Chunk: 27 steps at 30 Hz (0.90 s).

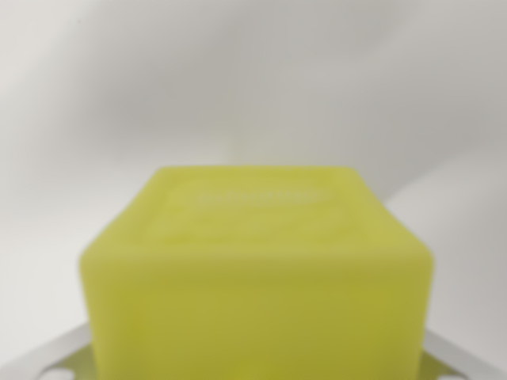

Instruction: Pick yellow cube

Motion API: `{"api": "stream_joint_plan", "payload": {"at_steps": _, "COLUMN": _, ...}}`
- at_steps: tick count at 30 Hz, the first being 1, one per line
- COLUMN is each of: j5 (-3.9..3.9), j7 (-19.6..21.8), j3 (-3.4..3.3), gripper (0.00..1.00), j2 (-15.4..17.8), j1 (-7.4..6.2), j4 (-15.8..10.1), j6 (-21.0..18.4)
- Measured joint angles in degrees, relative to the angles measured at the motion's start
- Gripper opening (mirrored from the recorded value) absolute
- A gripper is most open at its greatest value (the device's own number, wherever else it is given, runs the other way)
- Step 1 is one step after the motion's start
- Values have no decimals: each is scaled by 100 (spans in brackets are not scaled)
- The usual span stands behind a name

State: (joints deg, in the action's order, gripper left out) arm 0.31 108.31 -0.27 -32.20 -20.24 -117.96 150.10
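The yellow cube (257,277) fills the lower middle of the wrist view, very close to the camera and out of focus. A faint raised rectangle marks its top face. My gripper (257,368) sits at the bottom edge. Its grey metal fingers (47,360) show only as slivers at the lower left and lower right. They meet the cube's lower sides with no gap showing, so the gripper looks shut on the cube. The fingertips themselves are hidden behind the cube.
Behind the cube lies a blurred pale grey-white surface (253,87), with a brighter white band (467,214) at the wrist view's right. No other objects show.
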Motion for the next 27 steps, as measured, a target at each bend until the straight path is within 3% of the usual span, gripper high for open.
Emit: {"api": "stream_joint_plan", "payload": {"at_steps": 27, "j5": -9, "j7": 7, "j3": 0, "gripper": 0, "j2": 832, "j1": 0, "j4": -103, "j6": -727}}
